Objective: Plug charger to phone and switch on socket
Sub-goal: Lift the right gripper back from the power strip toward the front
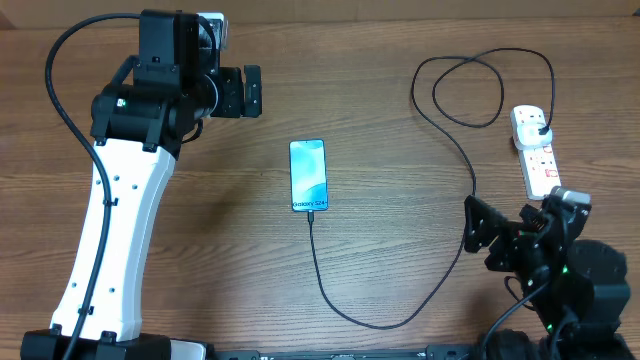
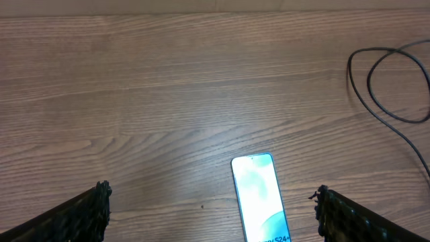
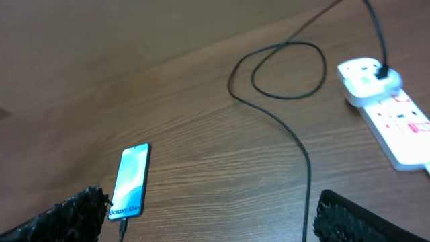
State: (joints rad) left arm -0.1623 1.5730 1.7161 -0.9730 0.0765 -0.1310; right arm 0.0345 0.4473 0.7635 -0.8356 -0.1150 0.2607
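The phone (image 1: 308,175) lies flat mid-table, teal screen lit, "Galaxy S24" text at its near short edge; it also shows in the left wrist view (image 2: 259,195) and the right wrist view (image 3: 131,181). The charger cable (image 1: 455,255) has its tip in the phone's near edge, curves right, loops at the back, and its black plug (image 1: 541,127) sits in the white socket strip (image 1: 538,150), also in the right wrist view (image 3: 396,114). My left gripper (image 1: 245,92) is open, held back-left of the phone. My right gripper (image 1: 490,235) is open, near the strip's front end.
The strip's red switch markings (image 3: 403,115) face up. The strip's near end is in view just behind my right gripper. My left arm's white link (image 1: 115,230) crosses the table's left side. The cable's loop (image 1: 470,90) lies at the back right.
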